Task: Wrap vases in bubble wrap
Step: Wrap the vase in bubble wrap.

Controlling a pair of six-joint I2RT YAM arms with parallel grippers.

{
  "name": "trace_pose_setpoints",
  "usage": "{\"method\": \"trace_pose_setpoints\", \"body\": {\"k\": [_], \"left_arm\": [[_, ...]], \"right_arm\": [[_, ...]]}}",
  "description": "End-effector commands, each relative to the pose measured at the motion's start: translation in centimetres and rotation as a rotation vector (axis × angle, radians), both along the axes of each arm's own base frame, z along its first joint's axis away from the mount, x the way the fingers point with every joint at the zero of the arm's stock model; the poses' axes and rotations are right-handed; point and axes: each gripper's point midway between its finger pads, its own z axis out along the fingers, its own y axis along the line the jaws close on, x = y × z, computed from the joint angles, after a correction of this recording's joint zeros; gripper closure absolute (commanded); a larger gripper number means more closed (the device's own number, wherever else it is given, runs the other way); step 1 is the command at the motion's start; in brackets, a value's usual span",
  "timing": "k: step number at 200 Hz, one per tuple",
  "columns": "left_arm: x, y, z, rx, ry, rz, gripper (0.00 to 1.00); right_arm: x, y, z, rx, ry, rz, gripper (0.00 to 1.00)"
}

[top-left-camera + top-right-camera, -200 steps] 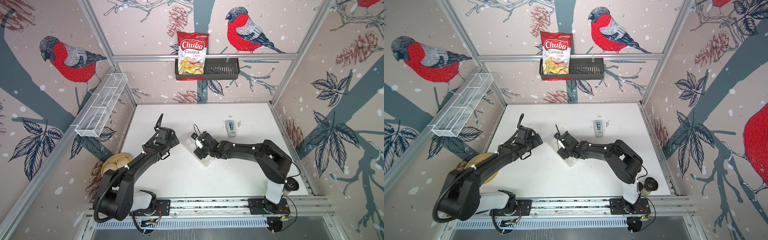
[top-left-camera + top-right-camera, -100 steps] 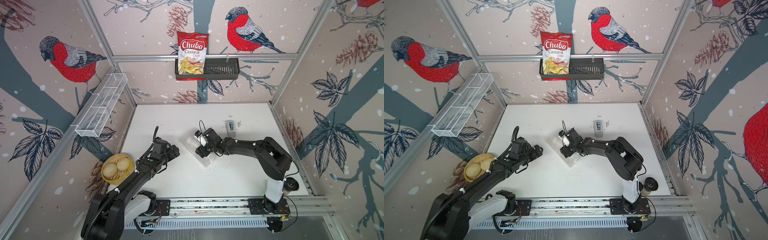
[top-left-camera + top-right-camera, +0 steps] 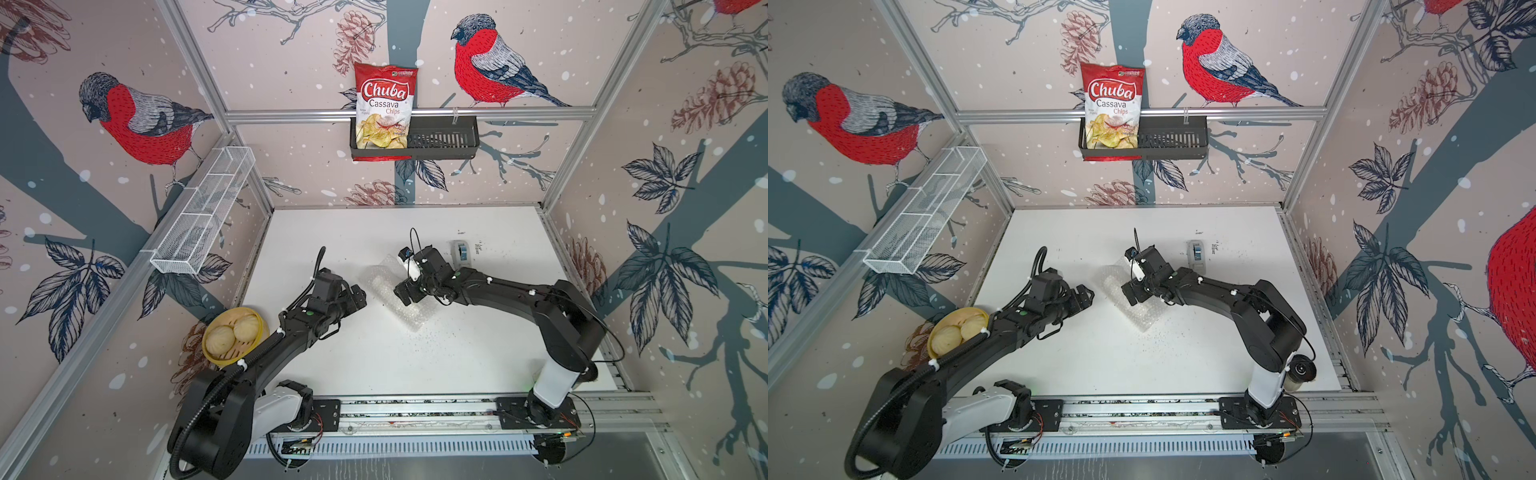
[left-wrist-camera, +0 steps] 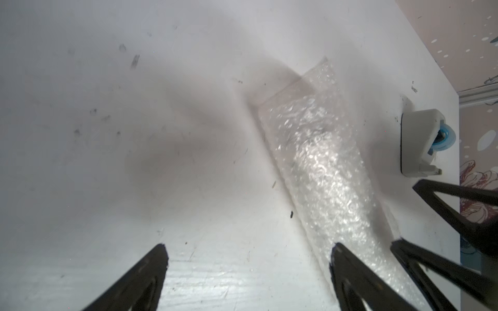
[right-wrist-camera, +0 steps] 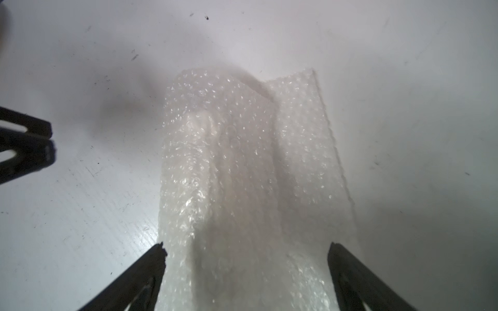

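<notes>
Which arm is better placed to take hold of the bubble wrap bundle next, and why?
Right. The right claw, open, straddles the bubble wrap, pointing along the roll. The left claw, also open, hangs beside the bundle, apart from it, over the table.

Left gripper point(image 3: 360, 296) now sits lower and nearer the front rail. Right gripper point(image 3: 405, 297) jaws stand wider over the bubble wrap point(image 3: 380, 280), wrist drawn slightly back.

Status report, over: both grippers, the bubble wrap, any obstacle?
Left gripper open, empty, beside the bubble wrap. Right gripper open, astride it. Wrap rolled on the table, pale shape inside, likely the vase. Tape dispenser apart, nothing blocking.
</notes>
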Motion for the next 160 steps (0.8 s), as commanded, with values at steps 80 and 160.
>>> {"method": "trace_pose_setpoints", "body": {"k": [80,160], "left_arm": [[9.6,-2.6,0.5,0.251,0.009,-0.064,0.06],[11.4,-3.5,-1.6,0.306,0.071,-0.072,0.07]], "right_arm": [[-5.6,-6.6,0.1,0.274,0.232,-0.229,0.12],[-6.1,-5.2,-0.1,0.417,0.301,-0.212,0.49]]}}
